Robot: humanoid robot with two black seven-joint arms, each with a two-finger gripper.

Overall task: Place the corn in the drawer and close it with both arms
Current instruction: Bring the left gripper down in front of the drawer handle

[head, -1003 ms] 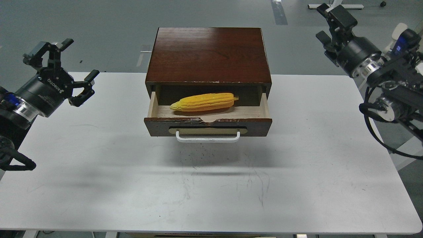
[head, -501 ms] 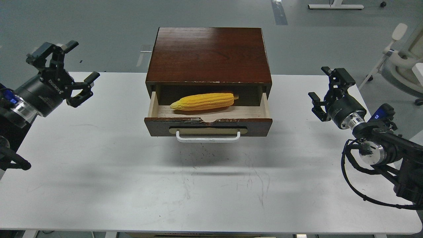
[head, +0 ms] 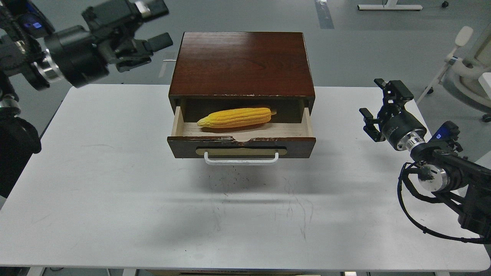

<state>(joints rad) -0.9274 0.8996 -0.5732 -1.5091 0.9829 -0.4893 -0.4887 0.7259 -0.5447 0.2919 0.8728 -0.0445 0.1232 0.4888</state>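
while the corn [head: 235, 117] lies in the open drawer [head: 241, 147], both arms' jaws stand apart, empty.

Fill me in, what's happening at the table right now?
The corn already lies inside the open drawer of the wooden cabinet on the white table. Neither arm touches anything. The left gripper hangs open, raised beside the cabinet's back left corner; the right gripper hovers open off to the right. Closing the drawer is not yet done.
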